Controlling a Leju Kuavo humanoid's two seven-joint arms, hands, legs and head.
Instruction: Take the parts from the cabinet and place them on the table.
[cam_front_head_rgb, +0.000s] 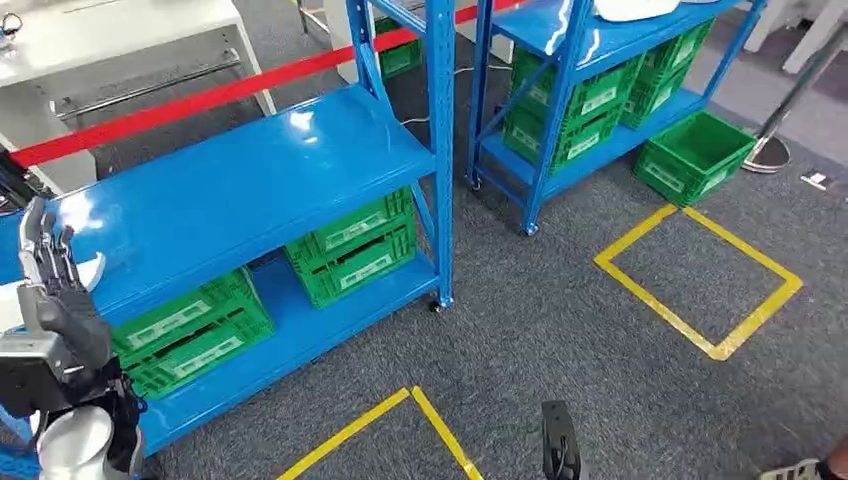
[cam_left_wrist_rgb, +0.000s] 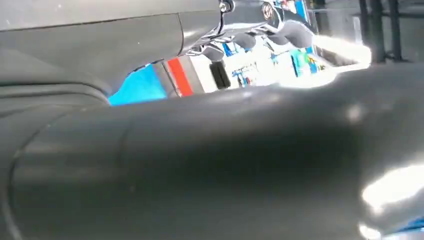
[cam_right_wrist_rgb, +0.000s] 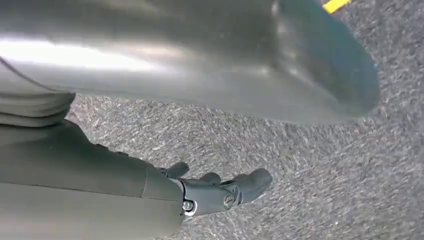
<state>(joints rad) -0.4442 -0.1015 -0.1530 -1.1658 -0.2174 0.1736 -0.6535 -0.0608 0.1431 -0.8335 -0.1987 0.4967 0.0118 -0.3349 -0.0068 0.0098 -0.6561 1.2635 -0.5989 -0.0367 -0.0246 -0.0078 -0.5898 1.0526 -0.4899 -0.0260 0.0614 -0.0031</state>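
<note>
So the left hand (cam_front_head_rgb: 55, 285) is raised, fingers apart and empty, just beside the blue cabinet (cam_front_head_rgb: 240, 180); the right hand (cam_right_wrist_rgb: 220, 192) hangs empty, fingers loosely extended.

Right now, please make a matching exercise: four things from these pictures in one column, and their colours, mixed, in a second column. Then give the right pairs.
Things:
1. shelf rack
2. crates
3. floor tape square
4. barrier strip

Colours:
A. yellow
B. red
C. blue
D. green

Pairs: 1-C, 2-D, 3-A, 4-B
</note>
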